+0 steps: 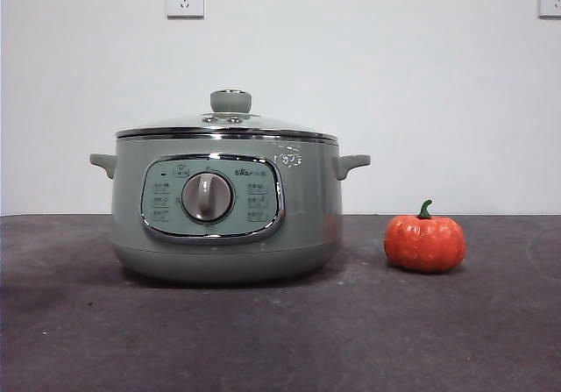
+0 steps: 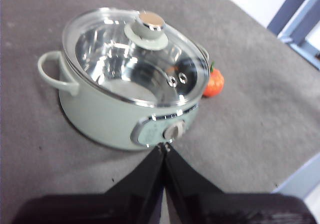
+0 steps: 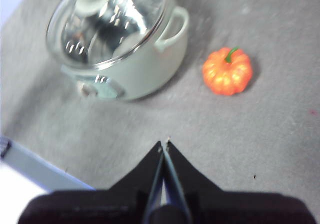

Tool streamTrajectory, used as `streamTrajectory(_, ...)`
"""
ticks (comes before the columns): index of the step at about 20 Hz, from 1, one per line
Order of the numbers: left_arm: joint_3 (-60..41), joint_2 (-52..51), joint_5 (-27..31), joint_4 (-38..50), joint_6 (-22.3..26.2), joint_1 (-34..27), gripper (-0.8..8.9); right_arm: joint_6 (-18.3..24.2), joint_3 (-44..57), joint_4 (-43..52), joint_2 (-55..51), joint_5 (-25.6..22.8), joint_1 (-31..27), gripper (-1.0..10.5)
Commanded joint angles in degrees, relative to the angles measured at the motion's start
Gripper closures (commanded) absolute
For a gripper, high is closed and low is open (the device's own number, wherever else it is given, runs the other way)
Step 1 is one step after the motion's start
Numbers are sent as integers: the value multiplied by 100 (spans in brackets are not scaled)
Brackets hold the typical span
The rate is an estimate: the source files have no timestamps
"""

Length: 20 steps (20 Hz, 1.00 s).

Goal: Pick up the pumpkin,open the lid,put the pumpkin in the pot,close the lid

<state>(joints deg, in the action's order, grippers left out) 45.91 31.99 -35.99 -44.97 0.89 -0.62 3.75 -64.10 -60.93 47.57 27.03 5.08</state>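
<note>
the large sage-green round pot [image 1: 226, 217] sits on the dark grey table [image 1: 280, 339] with its domed glass lid [image 1: 230, 122] on top, and the small glossy orange pumpkin [image 1: 425, 243] rests on the table just beside it. the left gripper [image 2: 163, 146] hangs above and short of the pot's dial, jaws pressed together, holding nothing. the right gripper [image 3: 163, 145], equally closed and empty, hovers well short of the pumpkin

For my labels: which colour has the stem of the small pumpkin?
Dark green, on the glossy orange ribbed pumpkin; the front view shows it best.
</note>
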Motion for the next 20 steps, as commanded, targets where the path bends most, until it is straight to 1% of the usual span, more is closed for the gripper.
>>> streamTrajectory(1,81,9,-28,-57,236,-9,821,219,-20,-24,7,-13,61,958)
streamTrajectory(3,107,9,-17,-33,234,-9,799,214,-20,-24,4,-9,66,936)
streamTrajectory(4,107,9,-15,-15,232,-9,699,214,-20,-22,4,-9,66,931)
streamTrajectory(5,107,9,-9,-9,216,-9,451,212,-20,-13,4,-11,66,821)
streamTrajectory(6,107,9,0,-7,216,-9,228,201,-20,-4,4,-11,66,648)
streamTrajectory(7,107,11,0,-9,216,-9,80,164,-20,9,4,-11,66,398)
streamTrajectory(8,107,13,0,-7,214,-9,72,157,-20,22,7,-11,66,249)
streamTrajectory(9,107,13,0,-9,214,-9,72,118,-20,44,7,-7,68,218)
streamTrajectory(15,107,13,-2,-7,212,-9,72,105,-20,114,72,-15,68,223)
streamTrajectory(20,107,13,-7,-9,214,-9,72,81,-20,704,704,-68,162,223)
